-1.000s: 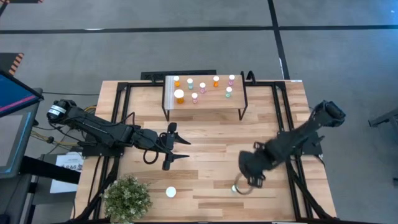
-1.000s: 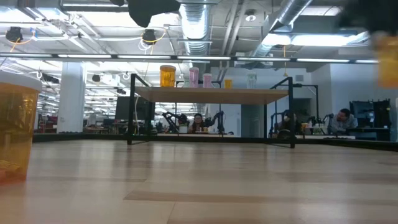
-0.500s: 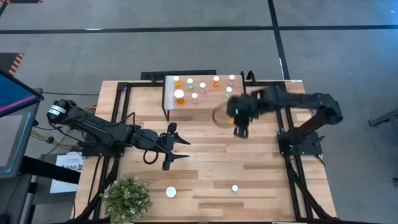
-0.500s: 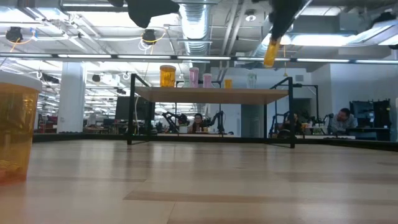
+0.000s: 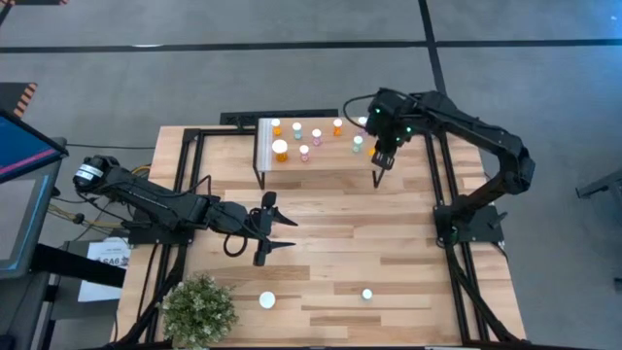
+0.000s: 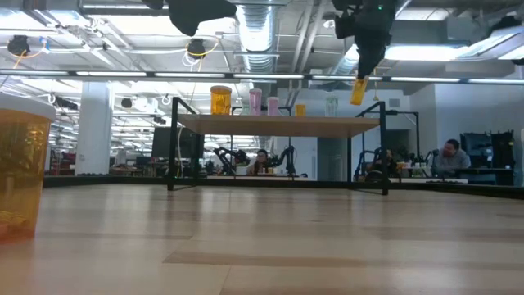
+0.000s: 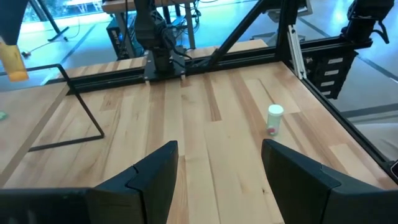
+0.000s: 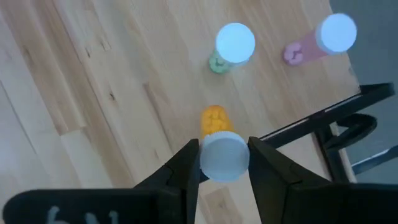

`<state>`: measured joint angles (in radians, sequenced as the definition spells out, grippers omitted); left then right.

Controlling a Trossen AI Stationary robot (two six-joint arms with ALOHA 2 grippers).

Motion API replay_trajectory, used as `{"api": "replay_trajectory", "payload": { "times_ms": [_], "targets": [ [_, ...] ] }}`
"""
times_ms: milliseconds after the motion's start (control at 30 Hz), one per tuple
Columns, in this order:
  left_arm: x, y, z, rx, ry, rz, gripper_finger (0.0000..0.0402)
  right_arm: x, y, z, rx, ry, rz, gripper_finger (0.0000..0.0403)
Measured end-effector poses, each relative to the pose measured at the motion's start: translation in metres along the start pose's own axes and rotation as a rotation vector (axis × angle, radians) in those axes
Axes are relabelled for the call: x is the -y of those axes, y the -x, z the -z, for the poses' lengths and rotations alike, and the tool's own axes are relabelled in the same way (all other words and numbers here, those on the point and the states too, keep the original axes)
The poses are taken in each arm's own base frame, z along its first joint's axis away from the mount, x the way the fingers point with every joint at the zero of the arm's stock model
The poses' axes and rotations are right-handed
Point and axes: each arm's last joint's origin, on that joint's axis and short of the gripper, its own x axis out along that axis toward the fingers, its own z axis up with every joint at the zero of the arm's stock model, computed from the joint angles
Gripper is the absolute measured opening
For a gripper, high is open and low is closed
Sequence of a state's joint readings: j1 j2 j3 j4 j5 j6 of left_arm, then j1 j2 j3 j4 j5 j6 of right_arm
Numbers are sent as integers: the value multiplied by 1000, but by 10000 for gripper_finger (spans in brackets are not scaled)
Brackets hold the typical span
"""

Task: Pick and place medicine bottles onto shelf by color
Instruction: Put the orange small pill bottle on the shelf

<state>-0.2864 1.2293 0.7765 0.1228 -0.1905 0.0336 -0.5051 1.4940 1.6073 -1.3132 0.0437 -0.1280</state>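
A small orange medicine bottle with a white cap [image 8: 219,144] is clamped in the right claw [image 8: 222,163] above the low light-wood shelf [image 5: 326,158], beside green and pink bottles. Lowering among the orange ones is judged next. The left claw [image 5: 279,231] is parked open, empty, over the worktop [image 5: 330,253].

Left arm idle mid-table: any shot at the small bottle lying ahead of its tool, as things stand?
Probably yes. The left tool stands open and empty, and the pale green bottle stands alone on bare tabletop ahead of it. The right tool, holding an orange bottle, is away over the shelf.
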Motion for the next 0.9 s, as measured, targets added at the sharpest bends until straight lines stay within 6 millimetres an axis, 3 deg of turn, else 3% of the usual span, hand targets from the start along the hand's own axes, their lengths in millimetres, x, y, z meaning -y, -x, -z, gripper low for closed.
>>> {"api": "replay_trajectory", "payload": {
  "times_ms": [300, 533, 733, 900],
  "targets": [
    [-4, -1, 0, 2, -3, -12, 221, 5, -6, -10, -19, 58, -5, 132],
    [-9, -1, 0, -3, 3, -33, 221, 8, -21, -41, -213, 54, -38, 132],
    [-8, -1, 3, -27, -1, -14, 221, 11, -23, -61, -189, 67, -54, 133],
    [-8, -1, 4, -40, -3, -2, 221, 12, -27, -64, -194, 73, -54, 134]
  ]
}}
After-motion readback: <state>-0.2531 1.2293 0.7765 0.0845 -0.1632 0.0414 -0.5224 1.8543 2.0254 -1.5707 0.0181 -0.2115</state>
